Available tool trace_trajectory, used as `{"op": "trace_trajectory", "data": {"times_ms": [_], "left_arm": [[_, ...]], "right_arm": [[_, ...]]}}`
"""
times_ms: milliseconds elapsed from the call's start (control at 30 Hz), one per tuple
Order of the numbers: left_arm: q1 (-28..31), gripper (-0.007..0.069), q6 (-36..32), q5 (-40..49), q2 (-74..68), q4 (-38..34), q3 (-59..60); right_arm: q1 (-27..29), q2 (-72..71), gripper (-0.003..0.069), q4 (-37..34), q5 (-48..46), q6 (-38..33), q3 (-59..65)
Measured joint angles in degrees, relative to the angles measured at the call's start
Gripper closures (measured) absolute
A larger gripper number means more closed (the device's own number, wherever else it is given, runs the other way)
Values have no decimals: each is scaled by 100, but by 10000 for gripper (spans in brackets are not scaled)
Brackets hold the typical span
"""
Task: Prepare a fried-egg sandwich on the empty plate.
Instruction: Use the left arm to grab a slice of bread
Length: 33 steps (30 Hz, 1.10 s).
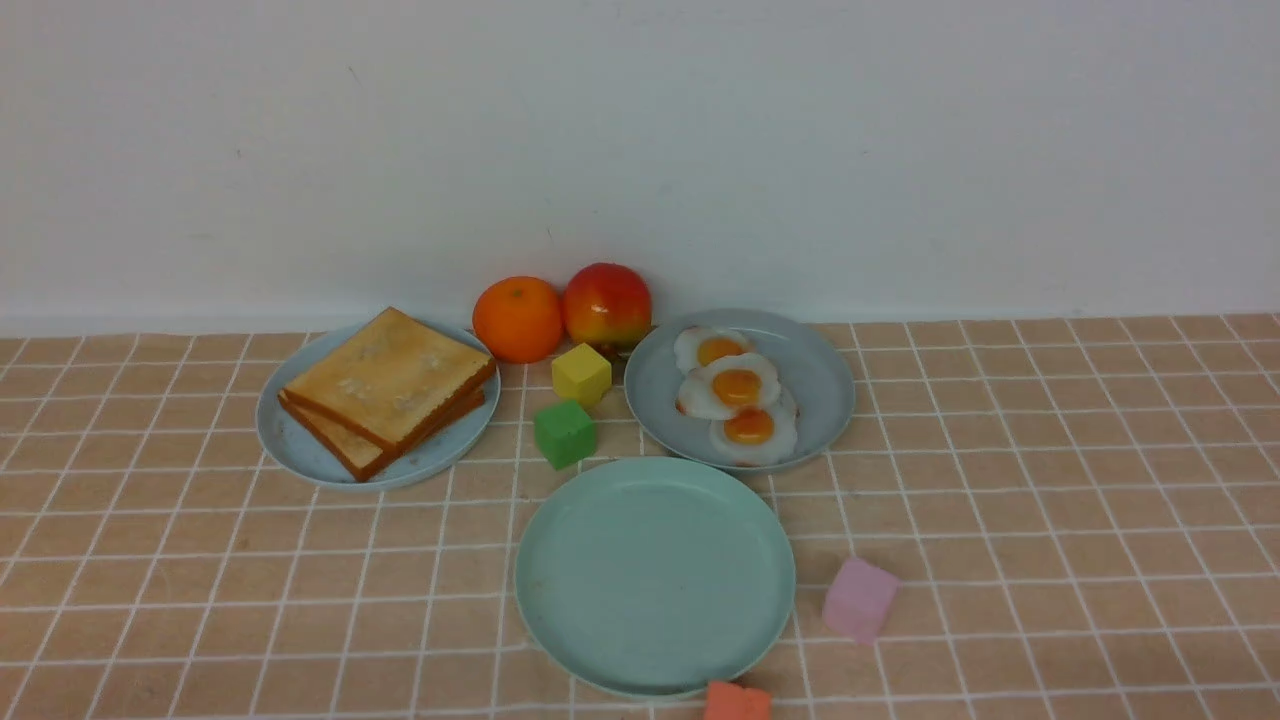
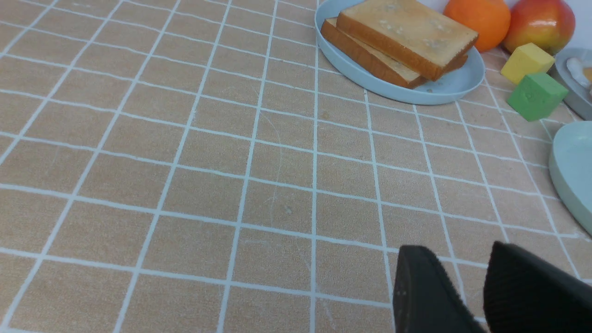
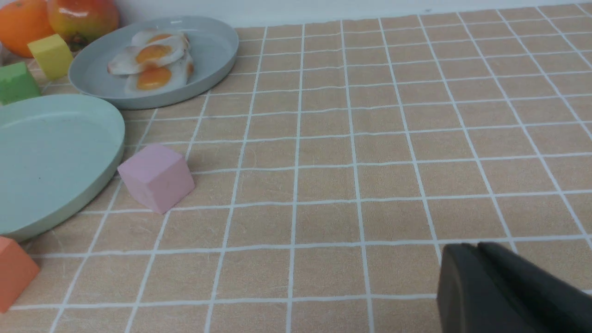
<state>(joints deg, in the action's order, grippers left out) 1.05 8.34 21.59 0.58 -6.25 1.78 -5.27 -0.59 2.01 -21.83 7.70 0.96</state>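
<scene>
Two toast slices (image 1: 390,385) lie stacked on a pale blue plate (image 1: 300,450) at the back left; they also show in the left wrist view (image 2: 407,32). Three fried eggs (image 1: 738,390) lie overlapping on a grey-blue plate (image 1: 820,380) at the back right, also in the right wrist view (image 3: 152,60). The mint-green plate (image 1: 655,575) sits empty at the front centre. Neither gripper shows in the front view. My left gripper (image 2: 455,252) is open and empty, low over the cloth, well short of the toast. My right gripper (image 3: 476,247) is shut and empty, to the right of the mint-green plate (image 3: 51,157).
An orange (image 1: 517,318) and an apple (image 1: 607,305) stand at the back between the plates. A yellow cube (image 1: 581,374) and a green cube (image 1: 565,433) lie in front of them. A pink cube (image 1: 860,598) and an orange block (image 1: 738,702) lie by the mint plate's right and front rim.
</scene>
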Motion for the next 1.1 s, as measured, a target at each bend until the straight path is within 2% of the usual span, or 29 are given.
{"op": "trace_trajectory", "data": {"times_ms": [700, 833, 933, 1000, 1100], "left_arm": [[0, 387, 6, -94, 0, -39, 0], [0, 387, 404, -643, 0, -809, 0], [0, 387, 1126, -1315, 0, -2117, 0], [0, 387, 1295, -1610, 0, -2540, 0], [0, 403, 1370, -1940, 0, -2767, -7]], "right_arm": [[0, 0, 617, 0, 0, 0, 0], [0, 0, 617, 0, 0, 0, 0], [0, 0, 617, 0, 0, 0, 0], [0, 0, 617, 0, 0, 0, 0], [0, 0, 617, 0, 0, 0, 0]]}}
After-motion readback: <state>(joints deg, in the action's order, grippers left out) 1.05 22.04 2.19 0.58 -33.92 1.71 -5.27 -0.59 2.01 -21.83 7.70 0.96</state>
